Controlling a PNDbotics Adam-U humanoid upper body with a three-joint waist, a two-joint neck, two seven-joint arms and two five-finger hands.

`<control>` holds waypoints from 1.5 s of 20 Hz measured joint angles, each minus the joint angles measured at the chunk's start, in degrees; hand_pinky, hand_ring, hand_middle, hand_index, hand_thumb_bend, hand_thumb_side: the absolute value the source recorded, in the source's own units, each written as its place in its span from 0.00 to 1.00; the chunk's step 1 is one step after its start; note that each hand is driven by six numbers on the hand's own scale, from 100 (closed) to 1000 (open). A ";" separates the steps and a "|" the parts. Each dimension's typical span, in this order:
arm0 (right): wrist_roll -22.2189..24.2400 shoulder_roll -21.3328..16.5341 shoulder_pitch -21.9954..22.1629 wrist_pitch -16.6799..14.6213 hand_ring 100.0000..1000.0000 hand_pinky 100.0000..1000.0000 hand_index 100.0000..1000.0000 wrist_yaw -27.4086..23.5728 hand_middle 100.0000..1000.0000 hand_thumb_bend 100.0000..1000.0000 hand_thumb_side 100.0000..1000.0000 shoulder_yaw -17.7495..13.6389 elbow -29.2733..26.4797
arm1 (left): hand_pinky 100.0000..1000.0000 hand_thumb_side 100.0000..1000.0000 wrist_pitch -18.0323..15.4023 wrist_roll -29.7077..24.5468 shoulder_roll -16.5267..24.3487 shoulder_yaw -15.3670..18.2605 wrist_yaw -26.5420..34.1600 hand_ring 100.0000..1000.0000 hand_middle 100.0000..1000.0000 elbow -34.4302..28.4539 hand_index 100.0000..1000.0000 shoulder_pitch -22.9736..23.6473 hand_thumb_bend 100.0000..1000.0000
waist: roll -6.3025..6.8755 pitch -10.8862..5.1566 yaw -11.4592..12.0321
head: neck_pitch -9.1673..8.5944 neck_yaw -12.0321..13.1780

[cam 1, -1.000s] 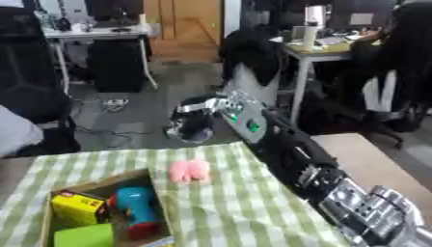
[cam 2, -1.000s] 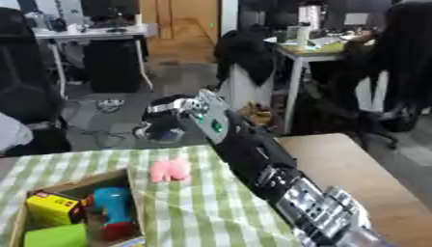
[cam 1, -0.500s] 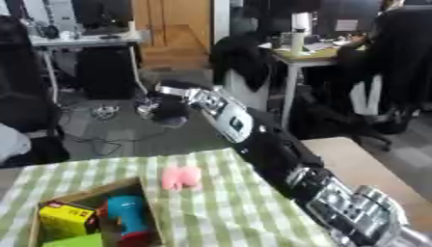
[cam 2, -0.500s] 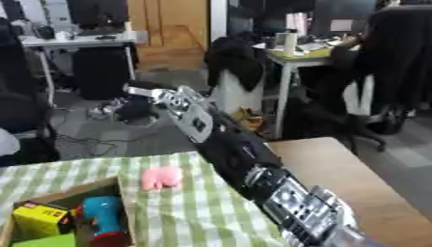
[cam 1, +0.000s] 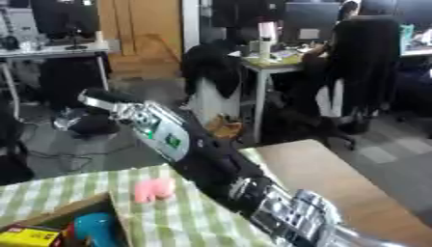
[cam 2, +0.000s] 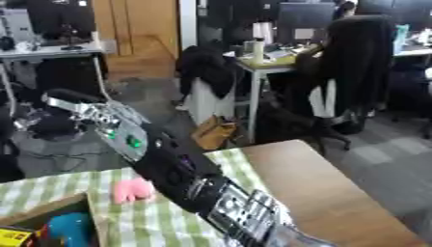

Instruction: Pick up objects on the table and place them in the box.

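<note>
A pink soft object (cam 1: 155, 189) lies on the green checked cloth (cam 1: 50, 190), just past the far right corner of the cardboard box (cam 1: 63, 209). A blue item (cam 1: 93, 229) and a yellow item (cam 1: 25, 237) sit inside the box at the lower left. My right arm runs from the lower right up to the left, passing close by the pink object. My right hand (cam 1: 105, 102) hangs high beyond the table's far edge, away from the objects, and is too blurred to read. My left hand shows in neither view.
Bare wooden tabletop (cam 1: 337, 183) lies right of the cloth. Beyond the table is an office floor with desks, dark chairs (cam 2: 354, 72) and a brown bag (cam 2: 215, 132).
The camera has tilted up, so the table sits lower in the picture. My right arm has stretched further up and to the left, away from the pink object. The pink object has stayed on the cloth.
</note>
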 measured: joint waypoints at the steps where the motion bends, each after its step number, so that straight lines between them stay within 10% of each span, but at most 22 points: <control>1: -0.54 0.34 0.00 -0.27 0.00 0.00 0.39 0.00 0.00 0.00 0.66 0.22 -0.09 | 0.81 1.00 -0.01 0.00 -0.03 0.00 0.02 0.86 0.81 0.00 0.84 -0.01 0.18 | -0.02 0.00 0.09 | -0.03 -0.59; 10: -2.32 3.49 0.46 -2.24 0.00 0.00 0.39 0.10 0.00 0.00 0.67 1.94 -0.23 | 0.81 1.00 -0.19 0.09 -0.98 -0.31 0.04 0.86 0.81 0.00 0.84 -0.15 0.18 | -0.34 0.05 0.85 | 0.12 -2.36; 30: -3.79 8.01 5.92 -10.14 0.00 0.00 0.39 7.42 0.00 0.00 0.70 3.32 4.15 | 0.81 1.00 -0.89 0.31 -2.08 -0.28 -0.80 0.86 0.81 0.00 0.84 -1.14 0.19 | -0.52 0.39 2.26 | 2.12 7.99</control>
